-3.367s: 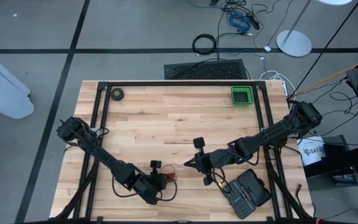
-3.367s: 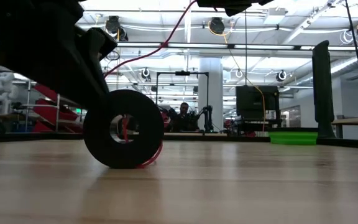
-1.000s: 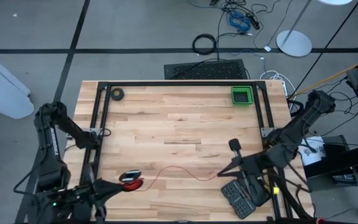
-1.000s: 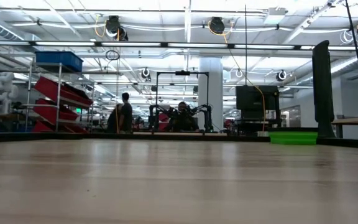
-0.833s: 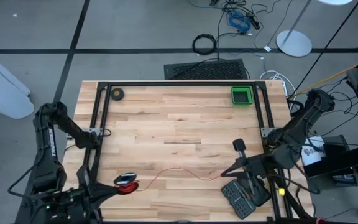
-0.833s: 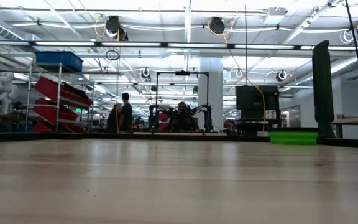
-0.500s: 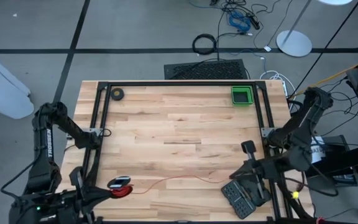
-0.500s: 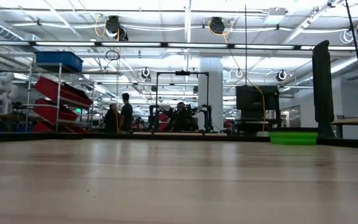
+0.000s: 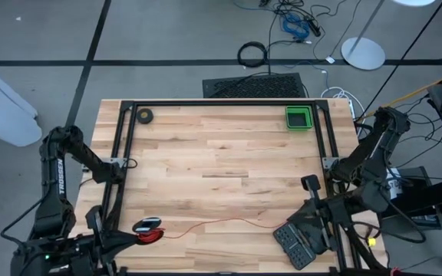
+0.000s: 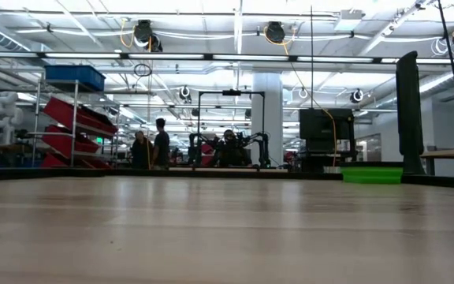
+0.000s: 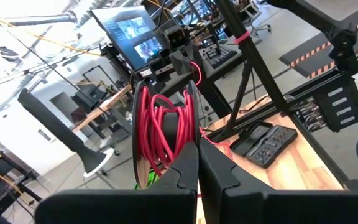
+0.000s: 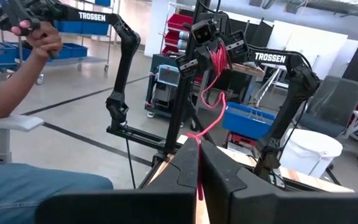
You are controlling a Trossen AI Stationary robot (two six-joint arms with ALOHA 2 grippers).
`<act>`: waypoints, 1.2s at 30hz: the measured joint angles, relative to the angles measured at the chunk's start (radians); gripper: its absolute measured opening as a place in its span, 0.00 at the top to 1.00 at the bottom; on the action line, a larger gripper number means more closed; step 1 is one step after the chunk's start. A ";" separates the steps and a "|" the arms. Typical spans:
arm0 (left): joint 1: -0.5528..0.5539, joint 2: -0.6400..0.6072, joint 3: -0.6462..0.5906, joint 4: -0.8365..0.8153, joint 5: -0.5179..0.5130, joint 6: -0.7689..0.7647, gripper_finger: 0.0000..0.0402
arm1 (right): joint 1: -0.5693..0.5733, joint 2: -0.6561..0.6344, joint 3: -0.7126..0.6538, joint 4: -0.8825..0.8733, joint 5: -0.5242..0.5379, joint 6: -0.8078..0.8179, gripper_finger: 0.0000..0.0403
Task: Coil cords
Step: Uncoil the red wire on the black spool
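The cords are a thin red wire wound on a small dark reel (image 9: 149, 228), near the table's near left corner. My left gripper (image 9: 135, 231) is shut on that reel (image 11: 163, 127). One loose strand (image 9: 213, 223) runs from the reel across the near part of the table. It ends at my right gripper (image 9: 291, 223), which is shut on it. In the right wrist view the strand rises from my right gripper (image 12: 197, 158) to the reel (image 12: 213, 59). The low view shows neither gripper nor the cords. My left gripper pinches the near edge of the reel's dark flange (image 11: 190, 142) between its two fingers, coming in level from the table's left. The reel stands on edge beyond the fingertips, clear of the table. My right gripper pinches a single strand of the red wire (image 12: 197, 138) between its fingertips, level, from the table's right. The strand leaves the fingers toward the reel with a small kink (image 12: 211, 102), clear of the table.
A black keypad-like device (image 9: 301, 244) lies under and beside my right gripper. A green tray (image 9: 299, 117) sits at the far right corner and a small dark tape roll (image 9: 144, 116) at the far left. A black frame (image 9: 221, 103) borders the table.
My left gripper has carried the reel toward the table's near left corner. My right gripper has drawn back toward the right edge with the strand. The red strand between them has been drawn longer and straighter.
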 joint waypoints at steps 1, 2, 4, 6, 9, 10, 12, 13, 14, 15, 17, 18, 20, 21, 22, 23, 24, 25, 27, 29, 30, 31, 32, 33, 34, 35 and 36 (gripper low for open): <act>0.002 0.000 0.000 0.000 0.000 0.000 1.00 | 0.000 0.002 0.000 0.000 0.000 -0.007 0.97; 0.003 0.000 0.000 0.000 0.000 0.000 1.00 | 0.000 0.005 0.000 0.001 0.000 -0.019 0.96; 0.006 0.000 0.000 0.000 0.000 0.000 1.00 | 0.000 0.015 0.000 0.000 0.000 -0.047 0.92; 0.014 0.000 0.000 0.000 0.000 0.000 1.00 | 0.000 0.027 0.000 0.000 0.000 -0.070 0.88; 0.032 0.000 0.000 0.000 0.001 0.000 1.00 | -0.002 0.043 0.000 0.001 0.025 -0.096 0.81; 0.041 0.000 0.000 0.000 0.001 0.000 1.00 | -0.003 0.047 0.000 0.002 0.047 -0.104 0.78; 0.065 0.000 0.000 0.000 0.004 0.000 1.00 | -0.003 0.053 0.000 0.012 0.085 -0.125 0.73; 0.078 0.000 0.000 0.000 0.004 0.000 1.00 | -0.003 0.056 0.000 0.028 0.100 -0.141 0.71; 0.092 0.000 0.000 0.000 0.004 0.000 1.00 | -0.004 0.060 0.000 0.051 0.106 -0.162 0.69; 0.107 0.000 0.000 0.000 0.004 0.001 1.00 | -0.006 0.064 0.000 0.081 0.106 -0.187 0.67; 0.141 0.000 0.000 0.000 0.007 0.000 1.00 | -0.015 0.077 0.000 0.149 0.104 -0.230 0.64; 0.158 0.000 0.000 0.000 0.012 0.000 1.00 | -0.019 0.085 0.000 0.186 0.100 -0.254 0.63; 0.193 0.001 0.000 0.000 0.041 -0.005 1.00 | -0.034 0.106 0.000 0.240 0.088 -0.296 0.61; 0.214 0.004 0.000 0.001 0.068 -0.007 1.00 | -0.044 0.119 0.000 0.257 0.070 -0.317 0.61; 0.233 0.007 0.000 0.002 0.101 -0.007 1.00 | -0.054 0.132 0.000 0.272 0.052 -0.338 0.60; 0.251 0.011 0.000 0.003 0.133 -0.007 1.00 | -0.064 0.148 0.000 0.288 0.035 -0.361 0.60; 0.269 0.016 0.000 0.004 0.156 -0.007 1.00 | -0.074 0.163 0.000 0.304 0.020 -0.387 0.59; 0.286 0.022 0.000 0.008 0.177 -0.007 1.00 | -0.083 0.179 0.000 0.323 0.017 -0.415 0.59; 0.320 0.031 0.000 0.015 0.211 -0.008 1.00 | -0.099 0.212 0.000 0.375 0.016 -0.483 0.59; 0.349 0.040 0.000 0.024 0.254 -0.008 1.00 | -0.113 0.246 0.000 0.436 0.016 -0.549 0.60; 0.364 0.045 0.000 0.032 0.276 -0.008 1.00 | -0.120 0.263 0.000 0.466 0.015 -0.573 0.60; 0.376 0.049 0.000 0.038 0.306 -0.010 1.00 | -0.126 0.277 0.000 0.500 0.015 -0.593 0.61; 0.389 0.052 0.000 0.041 0.338 -0.018 1.00 | -0.132 0.291 0.000 0.529 0.015 -0.610 0.61; 0.402 0.055 0.000 0.041 0.367 -0.031 1.00 | -0.135 0.303 0.000 0.552 0.015 -0.622 0.61; 0.414 0.057 0.000 0.044 0.393 -0.035 1.00 | -0.141 0.315 0.000 0.569 0.015 -0.630 0.62; 0.424 0.061 0.000 0.046 0.410 -0.042 1.00 | -0.145 0.325 0.000 0.583 0.015 -0.635 0.62; 0.436 0.064 0.000 0.046 0.422 -0.050 1.00 | -0.149 0.335 0.000 0.586 0.015 -0.636 0.62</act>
